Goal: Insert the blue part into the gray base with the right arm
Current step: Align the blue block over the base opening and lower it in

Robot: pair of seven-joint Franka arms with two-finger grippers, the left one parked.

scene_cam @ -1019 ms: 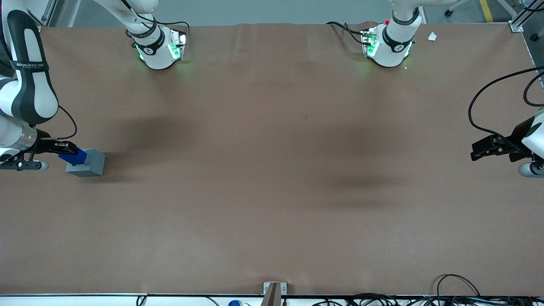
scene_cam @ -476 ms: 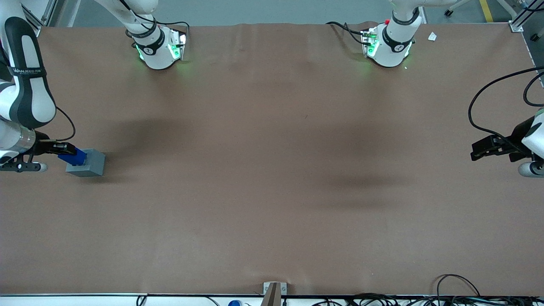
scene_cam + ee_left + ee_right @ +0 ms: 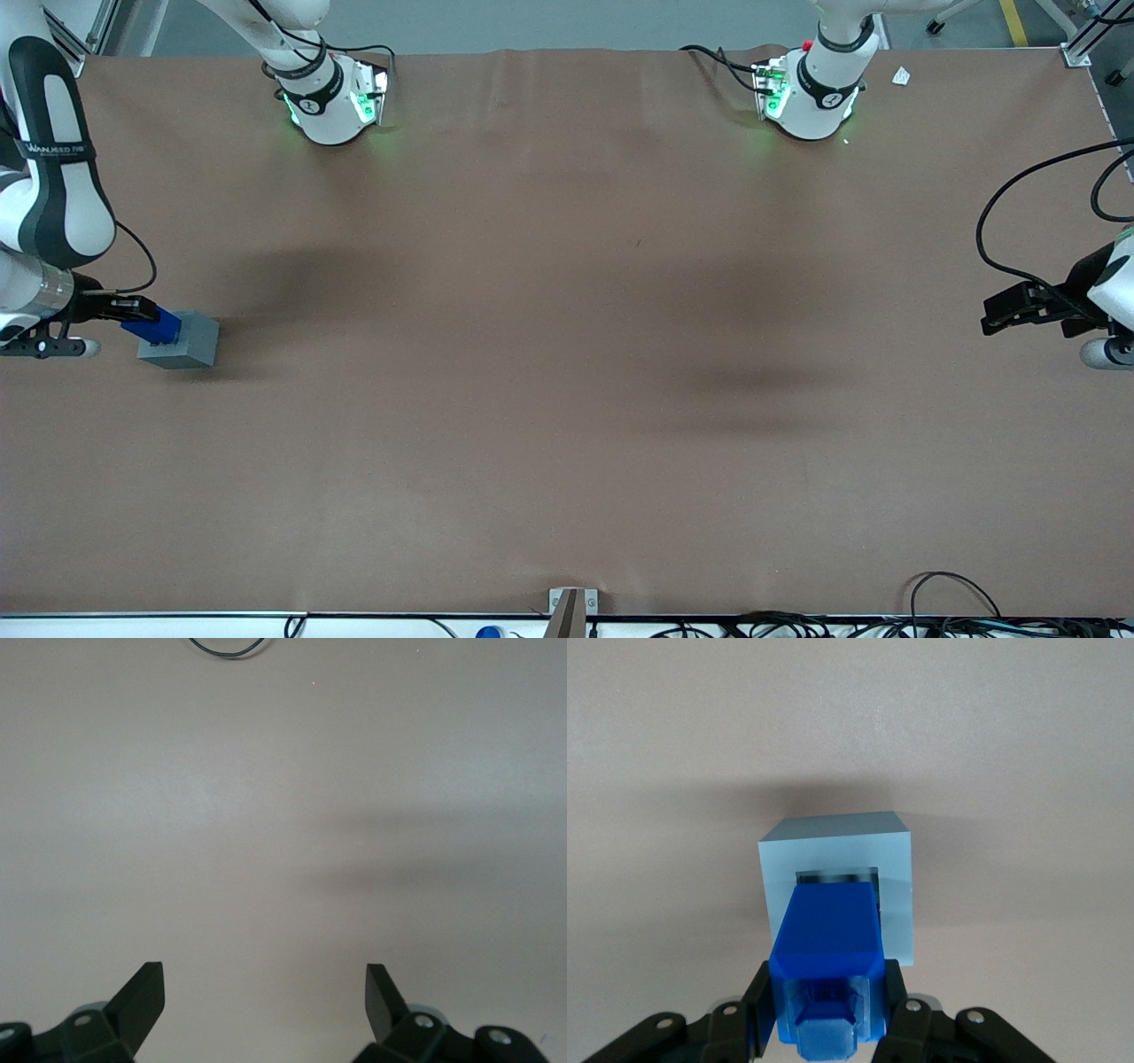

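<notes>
Gripper of the right arm, at the working arm's end of the brown table, directly above the gray base: fingers closed on the upper end of the blue part, presumably so the lower end stays free to enter the square hole. Blue part: long axis roughly upright, lower end pointing down at the hole's mouth, seemingly just entering; full seating not yet evident
</notes>
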